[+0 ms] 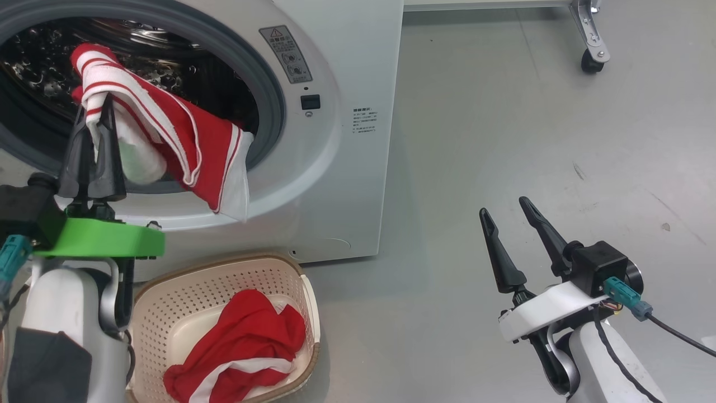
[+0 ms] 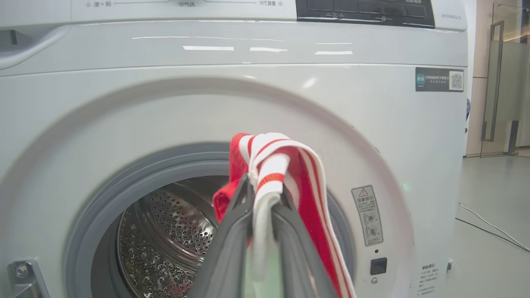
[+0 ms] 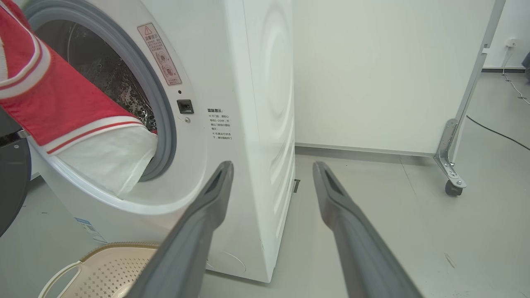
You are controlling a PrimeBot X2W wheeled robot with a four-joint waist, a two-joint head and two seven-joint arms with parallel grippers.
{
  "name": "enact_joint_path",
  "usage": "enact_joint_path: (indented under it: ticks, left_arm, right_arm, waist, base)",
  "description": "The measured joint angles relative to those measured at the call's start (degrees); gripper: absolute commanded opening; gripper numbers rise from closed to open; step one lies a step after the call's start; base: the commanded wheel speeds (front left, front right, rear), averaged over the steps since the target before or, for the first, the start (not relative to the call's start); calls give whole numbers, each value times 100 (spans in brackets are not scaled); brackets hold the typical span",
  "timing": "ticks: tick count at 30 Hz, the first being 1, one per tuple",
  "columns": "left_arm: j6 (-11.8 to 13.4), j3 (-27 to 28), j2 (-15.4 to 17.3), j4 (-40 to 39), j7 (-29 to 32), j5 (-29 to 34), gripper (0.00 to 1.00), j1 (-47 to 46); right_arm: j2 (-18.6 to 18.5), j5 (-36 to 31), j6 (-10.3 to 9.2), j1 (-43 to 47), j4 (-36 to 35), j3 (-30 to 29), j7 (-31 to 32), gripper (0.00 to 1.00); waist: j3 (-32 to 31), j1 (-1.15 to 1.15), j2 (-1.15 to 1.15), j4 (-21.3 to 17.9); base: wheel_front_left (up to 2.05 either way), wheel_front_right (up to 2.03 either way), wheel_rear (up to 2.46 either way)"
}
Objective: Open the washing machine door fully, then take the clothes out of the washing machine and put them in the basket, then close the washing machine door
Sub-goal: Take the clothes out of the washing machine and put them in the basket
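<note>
My left gripper (image 1: 98, 109) is shut on a red garment with white stripes (image 1: 184, 145), lifted in front of the washing machine (image 1: 335, 140) drum mouth. The cloth drapes over the fingertips and hangs down over the grey ring. The left wrist view shows the same red and white cloth (image 2: 271, 165) pinched between the fingers (image 2: 232, 231), with the steel drum (image 2: 165, 231) behind. Another red garment (image 1: 240, 336) lies in the cream basket (image 1: 168, 302) on the floor below. My right gripper (image 1: 506, 210) stands open over the floor to the right, holding nothing. The door is open, partly in view at the left edge of the right wrist view.
Grey floor stretches to the right of the machine. A white panel on a metal leg with a caster (image 1: 590, 59) stands at the far right back. A cable (image 3: 497, 132) runs over the floor beyond it.
</note>
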Motion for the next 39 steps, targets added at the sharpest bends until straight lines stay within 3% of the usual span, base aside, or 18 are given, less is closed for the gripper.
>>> enact_joint_path:
  ticks: [5,8,21,39]
  left_arm:
    - [1,73,-66,-358,-1,125,4,286]
    - [1,37,-101,-365,-25,134,0,433]
    - [-33,-433,-141,604,140,132,0,1312]
    - [-48,-678,-153,1641,1711,103,0,1342]
  right_arm:
    - [0,0,0,0,-7,-1,0,100]
    - [0,0,0,1,-10,5,0,100]
    - [2,-3,0,2,-7,107,0,100]
    - [-4,-54,2,-48,-103,171,0,100]
  waist:
    - [16,0,0,9]
    - [20,0,0,12]
    - [31,0,0,13]
    - [552,0,0,-90]
  base:
    - [0,0,0]
    - [0,0,0]
    - [0,0,0]
    - [0,0,0]
